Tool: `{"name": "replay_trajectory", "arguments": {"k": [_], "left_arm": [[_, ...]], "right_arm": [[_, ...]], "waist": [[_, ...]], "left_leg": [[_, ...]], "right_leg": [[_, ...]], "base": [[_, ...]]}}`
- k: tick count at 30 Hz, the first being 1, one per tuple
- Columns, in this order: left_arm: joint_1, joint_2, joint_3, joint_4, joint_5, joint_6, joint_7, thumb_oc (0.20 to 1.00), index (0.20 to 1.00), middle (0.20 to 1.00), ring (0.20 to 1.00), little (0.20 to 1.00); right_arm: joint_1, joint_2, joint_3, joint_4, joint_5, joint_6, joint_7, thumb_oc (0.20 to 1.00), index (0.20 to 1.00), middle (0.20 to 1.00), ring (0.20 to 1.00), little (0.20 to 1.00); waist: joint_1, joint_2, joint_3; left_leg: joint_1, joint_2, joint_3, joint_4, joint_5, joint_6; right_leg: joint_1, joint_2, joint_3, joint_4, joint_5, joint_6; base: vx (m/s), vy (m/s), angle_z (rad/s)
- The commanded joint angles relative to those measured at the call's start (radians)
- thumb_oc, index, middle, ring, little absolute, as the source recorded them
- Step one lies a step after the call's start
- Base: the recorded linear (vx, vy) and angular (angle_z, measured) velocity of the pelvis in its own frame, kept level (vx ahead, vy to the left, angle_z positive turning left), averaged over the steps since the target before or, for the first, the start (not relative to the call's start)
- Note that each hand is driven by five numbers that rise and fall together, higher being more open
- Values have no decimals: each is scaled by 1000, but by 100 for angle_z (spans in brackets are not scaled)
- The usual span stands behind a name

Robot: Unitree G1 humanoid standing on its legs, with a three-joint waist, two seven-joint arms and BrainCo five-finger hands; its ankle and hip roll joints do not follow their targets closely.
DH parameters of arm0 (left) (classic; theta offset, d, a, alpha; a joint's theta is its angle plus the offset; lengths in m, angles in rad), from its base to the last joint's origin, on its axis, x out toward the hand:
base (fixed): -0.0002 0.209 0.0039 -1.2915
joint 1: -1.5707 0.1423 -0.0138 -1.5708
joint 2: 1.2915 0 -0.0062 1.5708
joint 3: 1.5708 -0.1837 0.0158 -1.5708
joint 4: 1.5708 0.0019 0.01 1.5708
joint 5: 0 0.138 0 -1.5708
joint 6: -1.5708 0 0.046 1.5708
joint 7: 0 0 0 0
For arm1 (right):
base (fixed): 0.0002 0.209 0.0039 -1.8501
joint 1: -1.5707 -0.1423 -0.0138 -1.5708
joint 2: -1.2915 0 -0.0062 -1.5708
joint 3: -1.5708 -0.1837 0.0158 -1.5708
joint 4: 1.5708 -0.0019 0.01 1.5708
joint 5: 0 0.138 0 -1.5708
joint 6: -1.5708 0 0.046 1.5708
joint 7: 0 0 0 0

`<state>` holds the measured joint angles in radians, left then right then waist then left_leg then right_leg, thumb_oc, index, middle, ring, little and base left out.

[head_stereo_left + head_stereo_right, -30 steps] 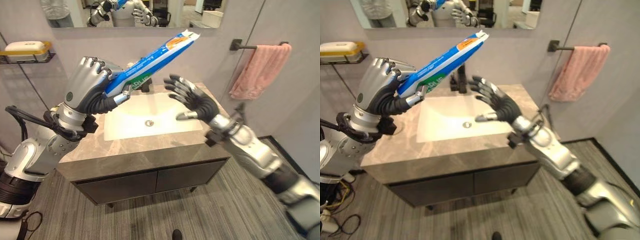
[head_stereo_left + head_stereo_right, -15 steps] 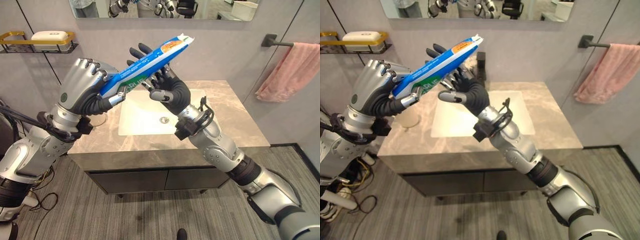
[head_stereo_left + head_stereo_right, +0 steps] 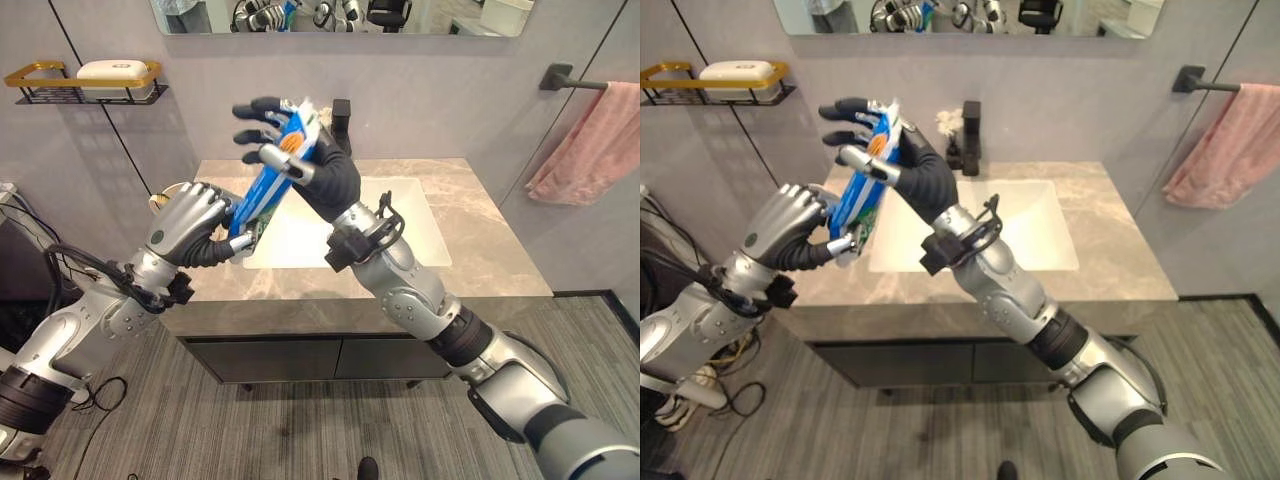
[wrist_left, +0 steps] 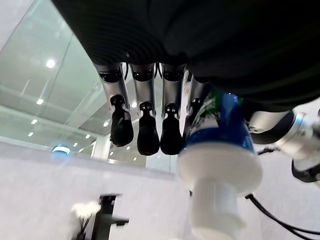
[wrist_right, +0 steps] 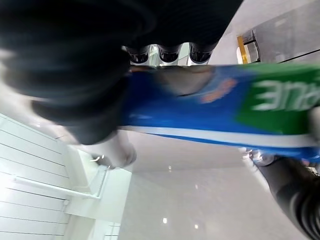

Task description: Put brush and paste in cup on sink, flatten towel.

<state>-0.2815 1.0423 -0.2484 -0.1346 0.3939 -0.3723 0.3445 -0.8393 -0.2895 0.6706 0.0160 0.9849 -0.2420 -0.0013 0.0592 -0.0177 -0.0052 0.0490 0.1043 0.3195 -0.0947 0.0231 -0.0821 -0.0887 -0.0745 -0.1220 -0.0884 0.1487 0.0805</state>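
A blue toothpaste tube (image 3: pixel 264 192) is held nearly upright above the left end of the counter. My left hand (image 3: pixel 190 225) is shut on its lower, capped end; the white cap (image 4: pixel 220 175) sticks out past the curled fingers (image 4: pixel 147 135). My right hand (image 3: pixel 330 175) reaches across from the right and curls round the tube's upper end, and the tube (image 5: pixel 225 115) lies across its palm. A pale cup (image 3: pixel 160 203) peeks out behind my left hand on the counter. The pink towel (image 3: pixel 590 140) hangs bunched on a wall bar at the right.
The white sink basin (image 3: pixel 400 220) is set in a grey stone counter (image 3: pixel 480 265), with a black faucet (image 3: pixel 342 115) at the back. A wire shelf with soap (image 3: pixel 85 80) hangs on the left wall. A mirror is above.
The tube has swung from slanted to nearly upright. My left hand has dropped lower, and my right hand is closing round the tube's top. The camera has shifted too.
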Motion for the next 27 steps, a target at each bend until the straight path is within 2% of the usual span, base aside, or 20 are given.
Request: {"name": "replay_trajectory", "arguments": {"k": [1,3,4,5,6,12,17,18,19,20,22,23,27], "left_arm": [[-12,24,3,34,-27,31,-4,200,200,200,200,200],[-3,13,7,38,-26,36,0,200,200,200,200,200],[3,7,9,40,-25,41,1,307,307,307,307,307],[12,3,13,43,-22,45,4,896,896,896,896,896],[20,-9,15,46,-22,51,7,1000,1000,1000,1000,1000],[172,-104,97,-10,-118,53,-5,1000,1000,1000,1000,1000],[319,-130,162,-95,-201,43,-34,1000,1000,1000,1000,1000],[395,-136,188,-132,-273,31,-61,1000,1000,1000,1000,1000],[465,-147,202,-155,-444,18,-136,1000,1000,1000,1000,1000],[467,-147,205,-156,-445,18,-137,1000,1000,1000,1000,1000],[543,-117,242,-179,-551,11,-201,1000,1000,1000,1000,1000],[603,-106,253,-174,-690,20,-267,1000,1000,1000,1000,1000],[661,-49,233,-102,-770,52,-342,1000,1000,1000,1000,1000]], "right_arm": [[-125,63,-68,-33,-14,-100,-13,200,200,200,200,200],[-121,77,-80,-31,-18,-109,-22,200,200,200,200,200],[-116,81,-80,-32,-24,-113,-29,200,200,200,200,200],[-111,79,-86,-37,-34,-116,-40,200,200,200,200,200],[-106,79,-90,-40,-43,-115,-46,200,200,200,200,200],[-103,55,-130,-71,-116,-121,-111,200,200,200,200,200],[-141,48,-176,-65,-178,-129,-165,200,200,200,200,200],[-173,45,-192,-51,-213,-130,-190,200,200,200,200,200],[-205,24,-193,-41,-237,-122,-202,200,200,200,200,200],[-205,25,-193,-40,-237,-122,-202,200,200,200,200,200],[-267,-36,-198,-33,-274,-122,-213,200,200,200,200,200],[-326,-33,-200,13,-277,-132,-230,200,200,200,200,200],[-459,-34,-222,129,-310,-145,-281,200,200,200,200,200]], "waist": [[10,-66,-6],[14,-69,-4],[14,-70,-2],[14,-71,0],[15,-73,2],[31,-84,10],[57,-86,18],[74,-85,23],[91,-86,28],[89,-86,28],[106,-87,33],[129,-91,40],[169,-96,49]], "left_leg": [[3,4,-52,7,-16,-6],[-1,3,-55,7,-16,-5],[-3,4,-57,7,-15,-5],[-5,4,-58,7,-15,-5],[-6,3,-60,7,-14,-4],[-20,2,-79,7,-13,0],[-31,-2,-102,7,-12,5],[-39,-5,-117,7,-10,7],[-46,-7,-130,7,-6,9],[-46,-7,-130,7,-6,9],[-57,-8,-146,7,0,9],[-68,-7,-165,7,7,8],[-96,-10,-212,7,20,4]], "right_leg": [[50,-91,10,1,-36,71],[50,-90,7,1,-37,71],[49,-90,6,1,-37,70],[49,-90,5,1,-37,70],[48,-89,4,1,-37,70],[51,-91,-12,1,-44,70],[57,-95,-29,1,-49,70],[59,-97,-38,1,-52,70],[62,-98,-50,1,-52,71],[62,-98,-51,1,-52,71],[61,-96,-63,1,-53,70],[64,-94,-81,1,-53,70],[73,-90,-124,1,-59,69]], "base": [[0,0,0],[0,0,0],[0,0,0],[0,0,0],[0,0,0],[9,-1,7],[10,0,14],[-5,-9,29],[-5,-8,34],[3,-13,24],[-20,-21,23],[-44,-42,31],[-19,-41,42]]}}
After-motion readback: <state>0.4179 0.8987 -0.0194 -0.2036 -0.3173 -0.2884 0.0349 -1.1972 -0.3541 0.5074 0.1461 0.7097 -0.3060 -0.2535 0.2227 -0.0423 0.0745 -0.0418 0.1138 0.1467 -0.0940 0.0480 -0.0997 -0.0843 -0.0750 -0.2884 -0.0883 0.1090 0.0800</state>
